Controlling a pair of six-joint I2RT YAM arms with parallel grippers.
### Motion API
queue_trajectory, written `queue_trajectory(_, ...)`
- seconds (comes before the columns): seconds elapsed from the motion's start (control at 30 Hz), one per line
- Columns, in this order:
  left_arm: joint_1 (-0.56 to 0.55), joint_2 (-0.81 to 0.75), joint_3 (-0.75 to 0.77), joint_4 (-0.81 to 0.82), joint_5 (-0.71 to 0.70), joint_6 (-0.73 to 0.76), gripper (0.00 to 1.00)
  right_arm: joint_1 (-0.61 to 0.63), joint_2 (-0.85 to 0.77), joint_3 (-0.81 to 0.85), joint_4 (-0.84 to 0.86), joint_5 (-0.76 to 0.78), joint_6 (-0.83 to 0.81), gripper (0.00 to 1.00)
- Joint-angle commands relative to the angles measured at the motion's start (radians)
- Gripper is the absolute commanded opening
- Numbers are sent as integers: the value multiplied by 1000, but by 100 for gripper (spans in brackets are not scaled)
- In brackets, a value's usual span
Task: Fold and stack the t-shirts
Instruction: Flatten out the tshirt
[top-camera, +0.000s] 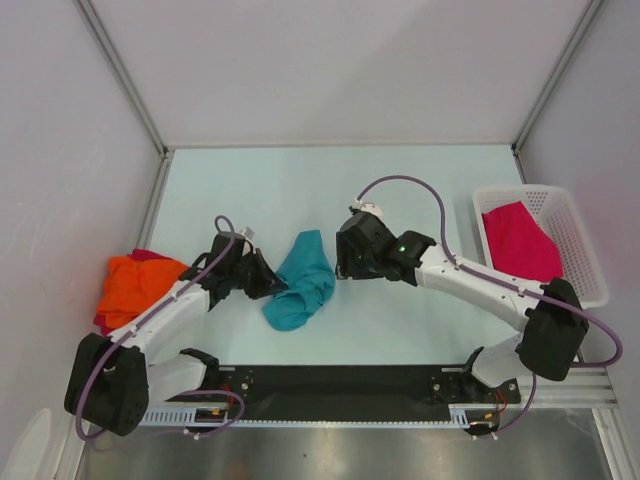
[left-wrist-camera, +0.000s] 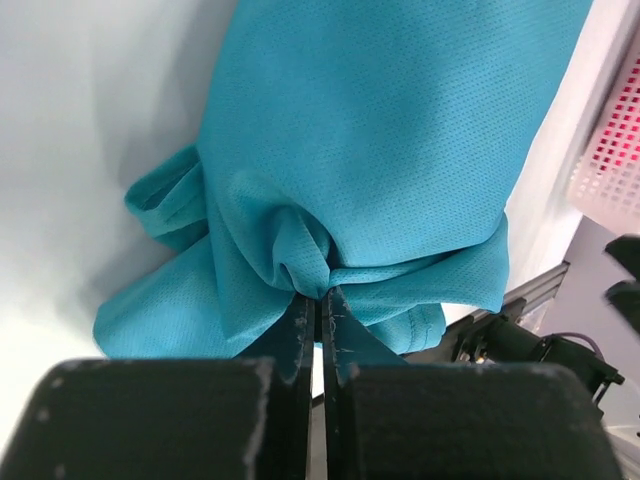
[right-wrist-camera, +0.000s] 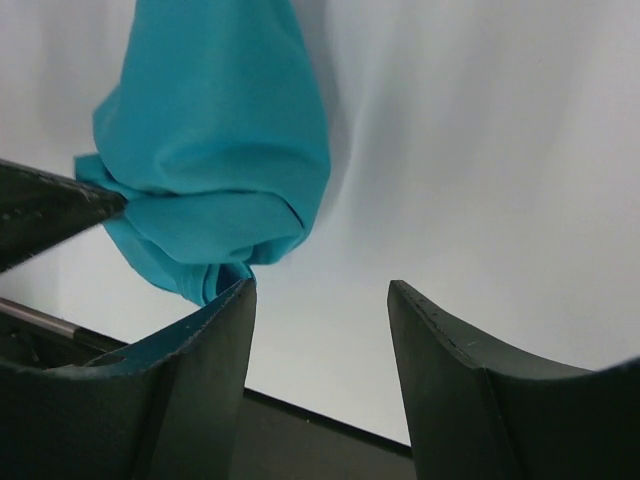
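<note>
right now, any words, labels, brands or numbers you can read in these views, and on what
None can be read in any view.
teal t-shirt: plain cloth, no label in sight.
white basket: no marking visible.
right arm: only a green light, no lettering.

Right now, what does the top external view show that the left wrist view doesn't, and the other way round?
Top external only: the orange t-shirt at the far left. Left wrist only: the left hand pinched shut on a bunched fold of the teal t-shirt. Both: that teal t-shirt and the white basket with the pink t-shirt.
</note>
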Motion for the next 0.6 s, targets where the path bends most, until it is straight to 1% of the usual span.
queue_trajectory(0.0, 4, -49, 127, -45, -79, 51, 0, 29, -39, -32, -7, 11, 33, 61)
queue_trajectory(0.03, 4, -45, 163, -71, -116, 67, 0, 29, -39, -41, 3, 4, 34, 61)
queue_trajectory(0.07, 4, -35, 253, -122, -132, 102, 0, 32, -34, -53, 16, 0, 40, 60)
queue_trajectory(0.13, 4, 6, 357, -173, -144, 146, 0, 34, -25, -56, 30, -16, 48, 60)
queue_trajectory(0.17, 6, 26, 469, -229, -124, 194, 0, 37, -14, -56, 38, -20, 55, 60)
queue_trajectory(0.2, 6, 59, 528, -262, -115, 209, 0, 41, -11, -56, 44, -29, 60, 60)
queue_trajectory(0.23, 6, 73, 628, -303, -107, 223, 0, 52, -5, -56, 62, -35, 62, 60)
queue_trajectory(0.33, 6, 95, 751, -338, -90, 239, 0, 83, 24, -49, 98, -48, 74, 60)
queue_trajectory(0.43, 7, 112, 797, -354, -80, 234, 0, 103, 64, -33, 121, -57, 82, 60)
queue_trajectory(0.57, 7, 127, 811, -351, -43, 234, 0, 110, 110, -7, 139, -72, 77, 59)
